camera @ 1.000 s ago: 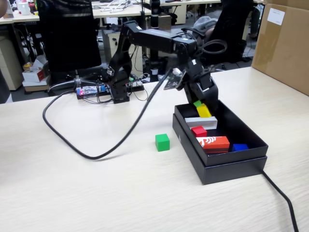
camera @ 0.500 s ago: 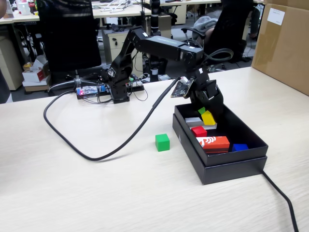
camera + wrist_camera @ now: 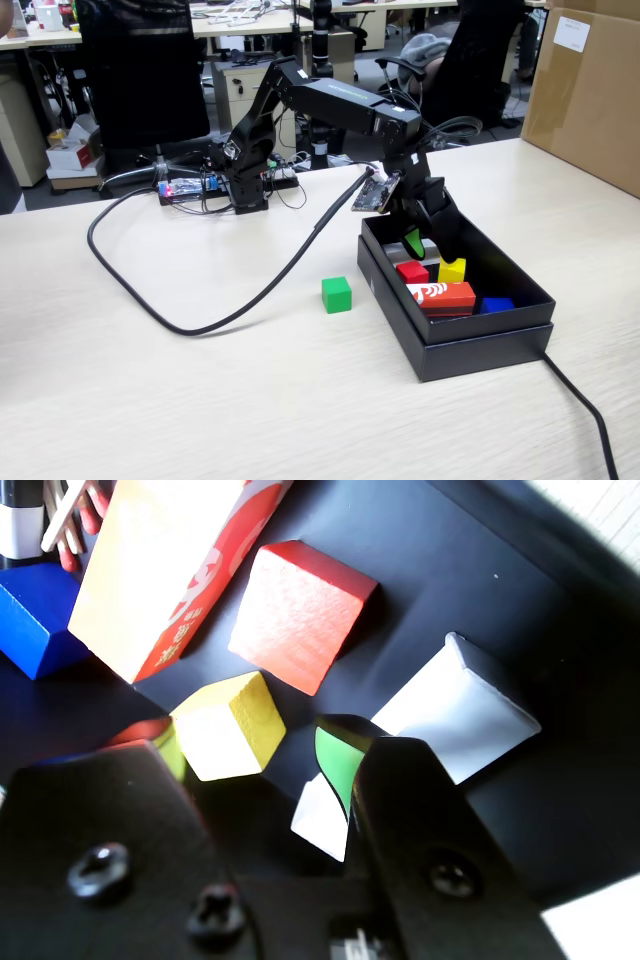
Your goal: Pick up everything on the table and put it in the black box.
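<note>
Tool (image 3: 428, 238) of mine is hanging spread apart inside the shallow matte black box (image 3: 500, 335), gripping nothing. Just beneath it the small yellow cube (image 3: 452, 269) is lying loose on the box floor, right of the small red cube (image 3: 412, 271). Left of the box, the small green cube (image 3: 337, 294) is sitting on the light wood-grain tabletop (image 3: 200, 400).
</note>
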You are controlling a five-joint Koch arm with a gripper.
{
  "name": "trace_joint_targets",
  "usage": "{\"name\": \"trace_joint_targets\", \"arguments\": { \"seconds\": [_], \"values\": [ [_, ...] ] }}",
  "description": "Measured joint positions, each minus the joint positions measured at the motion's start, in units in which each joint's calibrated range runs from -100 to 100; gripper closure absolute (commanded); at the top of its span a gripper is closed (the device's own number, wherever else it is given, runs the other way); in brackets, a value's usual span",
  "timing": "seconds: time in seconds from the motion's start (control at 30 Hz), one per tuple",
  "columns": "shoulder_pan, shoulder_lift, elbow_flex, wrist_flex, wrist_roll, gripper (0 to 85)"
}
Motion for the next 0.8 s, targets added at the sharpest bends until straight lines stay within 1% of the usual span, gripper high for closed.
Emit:
{"name": "trace_joint_targets", "arguments": {
  "seconds": [0.17, 0.23, 0.3, 0.43, 0.47, 0.5, 0.63, 0.8],
  "values": [
    [-0.4, -9.2, -0.1, -0.9, 0.0, 52.7],
    [-1.5, -16.7, -1.1, -1.6, 0.0, 49.5],
    [-2.8, -22.4, -4.4, -2.7, 0.0, 48.4],
    [-6.0, -30.8, -8.6, -2.7, -0.1, 41.6],
    [-6.7, -31.6, -10.0, -2.6, -0.4, 39.0],
    [-8.0, -33.0, -14.1, -2.7, -0.7, 38.8],
    [-10.6, -33.4, -20.8, -2.7, -1.7, 37.8],
    [-11.3, -33.9, -28.3, -2.6, -1.8, 37.5]
  ]
}}
